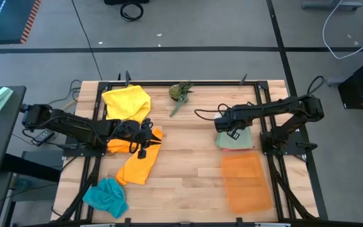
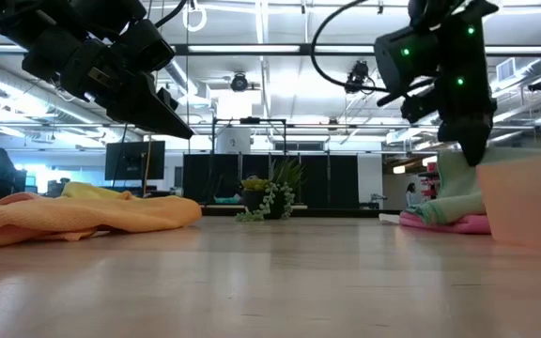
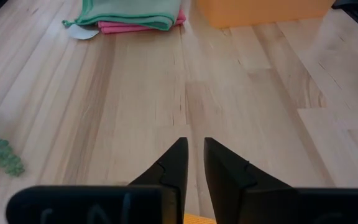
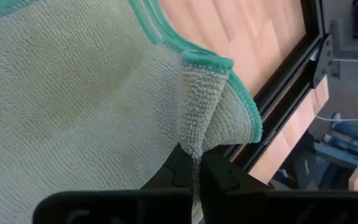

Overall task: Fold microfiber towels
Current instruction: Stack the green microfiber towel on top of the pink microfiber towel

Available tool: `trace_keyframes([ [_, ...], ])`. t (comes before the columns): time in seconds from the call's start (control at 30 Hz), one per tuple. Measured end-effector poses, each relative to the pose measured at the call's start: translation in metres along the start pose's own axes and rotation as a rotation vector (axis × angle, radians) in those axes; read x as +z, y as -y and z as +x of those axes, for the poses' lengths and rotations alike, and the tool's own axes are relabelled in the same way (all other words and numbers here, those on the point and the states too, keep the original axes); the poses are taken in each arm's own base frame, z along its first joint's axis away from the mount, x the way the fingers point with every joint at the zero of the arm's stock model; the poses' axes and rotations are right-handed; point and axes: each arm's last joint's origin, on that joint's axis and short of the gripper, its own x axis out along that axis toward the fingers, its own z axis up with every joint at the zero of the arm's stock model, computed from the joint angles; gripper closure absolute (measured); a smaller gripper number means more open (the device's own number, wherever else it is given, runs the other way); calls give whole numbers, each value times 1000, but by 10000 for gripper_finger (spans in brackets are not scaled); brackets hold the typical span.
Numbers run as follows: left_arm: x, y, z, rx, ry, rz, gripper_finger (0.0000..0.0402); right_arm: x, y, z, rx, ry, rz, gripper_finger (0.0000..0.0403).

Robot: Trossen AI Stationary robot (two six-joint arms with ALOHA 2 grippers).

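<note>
Right hand (image 4: 194,163): pinched tight on a corner of the pale green towel (image 4: 73,99), teal hem bunched between the fingers; looks like it is laying that corner to finish a fold.
Pale green towel, place: on top of a pink towel (image 3: 135,27) at the right side of the counter (image 1: 188,164), making a small stack just behind the orange bin (image 1: 246,181).
Why the stack sits there: my read is that this is the drop spot for finished cloths, kept clear of the unfolded heap across the counter.
Left hand (image 3: 193,163): fingers close together with a thin gap showing, nothing between the tips; whether it is fully clenched I cannot tell.
Left hand, place: hovering over the left half of the counter above the orange towel (image 1: 137,157), pointing across the bare wood toward the stack.
Orange towel: rumpled and stretched out flat-ish on the counter, a sliver of it showing right under the left hand; likely the next cloth up.
Waiting pile: yellow towel (image 1: 128,102) crumpled at the back left, teal towel (image 1: 106,197) bunched at the front left corner, both unfolded.
Small plant (image 1: 180,93): at the back edge, out of the action.
</note>
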Motion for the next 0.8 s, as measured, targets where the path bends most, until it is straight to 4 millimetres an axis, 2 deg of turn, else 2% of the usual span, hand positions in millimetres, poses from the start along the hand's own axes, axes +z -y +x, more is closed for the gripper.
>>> trace_keyframes([
  [0.23, 1, 0, 0, 0, 7, 0, 339, -1, 1, 2, -28, 3, 65, 330],
  [0.47, 1, 0, 0, 0, 12, -1, 348, 1, 17, -26, -78, -28, 202, 246],
  [0.7, 1, 0, 0, 1, 15, -5, 343, 11, 24, -54, 44, 31, 297, 193],
  [0.8, 1, 0, 0, 1, 10, -18, 343, 13, 10, -58, 179, 43, 301, 187],
])
